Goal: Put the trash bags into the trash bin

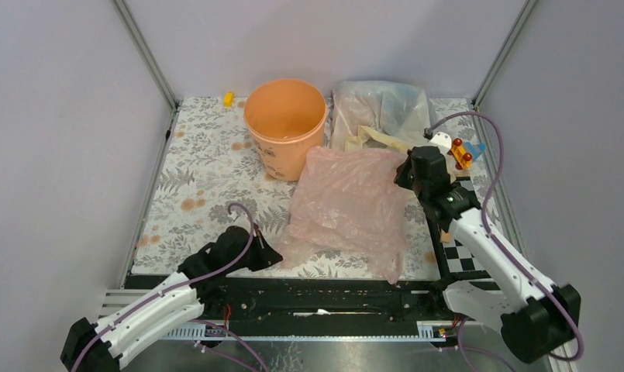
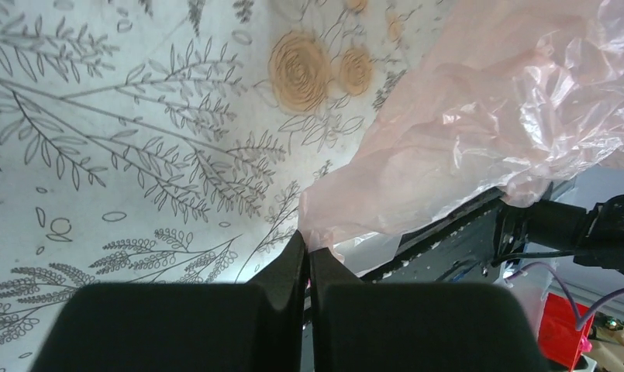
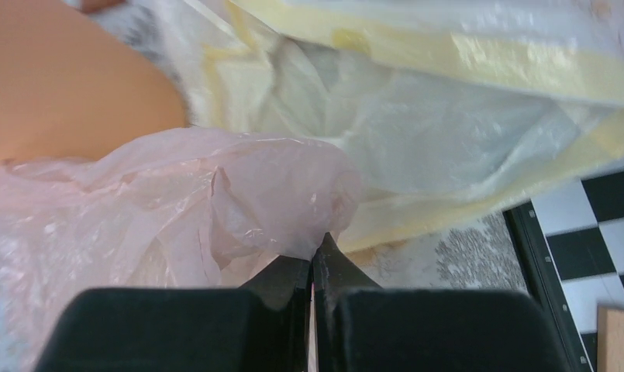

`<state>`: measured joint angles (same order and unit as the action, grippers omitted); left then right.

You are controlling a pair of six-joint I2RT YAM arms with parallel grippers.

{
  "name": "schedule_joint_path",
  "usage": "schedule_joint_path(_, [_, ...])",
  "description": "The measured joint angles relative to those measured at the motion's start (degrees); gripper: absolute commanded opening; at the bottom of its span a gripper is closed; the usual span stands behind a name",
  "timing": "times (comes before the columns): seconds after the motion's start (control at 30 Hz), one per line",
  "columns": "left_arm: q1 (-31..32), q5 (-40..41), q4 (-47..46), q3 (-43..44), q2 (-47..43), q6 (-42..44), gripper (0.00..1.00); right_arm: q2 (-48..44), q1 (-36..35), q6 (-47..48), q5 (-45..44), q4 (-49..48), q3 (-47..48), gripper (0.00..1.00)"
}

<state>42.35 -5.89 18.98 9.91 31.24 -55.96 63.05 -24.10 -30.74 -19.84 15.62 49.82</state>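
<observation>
The pale-pink trash bag [image 1: 347,205] is held spread and crinkled between my two grippers, its far side lifted off the flowered table, just in front and right of the peach-orange trash bin [image 1: 289,151], which stands upright and open at the back centre. My left gripper [image 1: 276,257] is shut on the bag's near-left corner; the left wrist view shows the film [image 2: 463,132] pinched at the closed tips of that gripper [image 2: 308,242]. My right gripper [image 1: 404,172] is shut on the bag's far-right edge; the right wrist view shows the pink film [image 3: 161,201] bunched at the tips of that gripper [image 3: 315,249], with the bin's wall [image 3: 60,77] beyond.
A clear whitish bag [image 1: 386,101] and a cream-yellow bag [image 1: 378,138] lie at the back right, close behind my right gripper. A small colourful toy [image 1: 465,153] and a checkerboard [image 1: 463,252] sit at the right edge. A small yellow object [image 1: 228,98] lies at the back left.
</observation>
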Motion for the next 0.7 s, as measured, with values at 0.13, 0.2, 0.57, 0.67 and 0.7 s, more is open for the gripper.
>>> schedule_joint_path(0.13, [0.0,2.2,0.5,1.3,-2.5,1.7,0.0,-8.3,0.0,3.5,3.5,-1.8,0.4,0.0])
schedule_joint_path(0.2, [0.0,3.0,1.0,3.7,-2.5,3.0,0.0,-11.1,0.1,5.0,4.7,-2.3,1.5,0.0])
schedule_joint_path(0.57, [0.1,15.5,8.9,34.4,5.7,13.4,0.0,-0.9,0.2,8.1,16.3,-3.1,26.4,0.0])
schedule_joint_path(0.67, [-0.1,20.6,12.0,42.3,9.4,16.9,0.0,7.1,0.1,8.0,20.2,-4.1,35.0,0.0])
schedule_joint_path(0.7, [-0.2,21.7,13.1,44.0,10.4,17.7,0.0,9.2,0.0,8.0,21.2,-4.3,37.0,0.0])
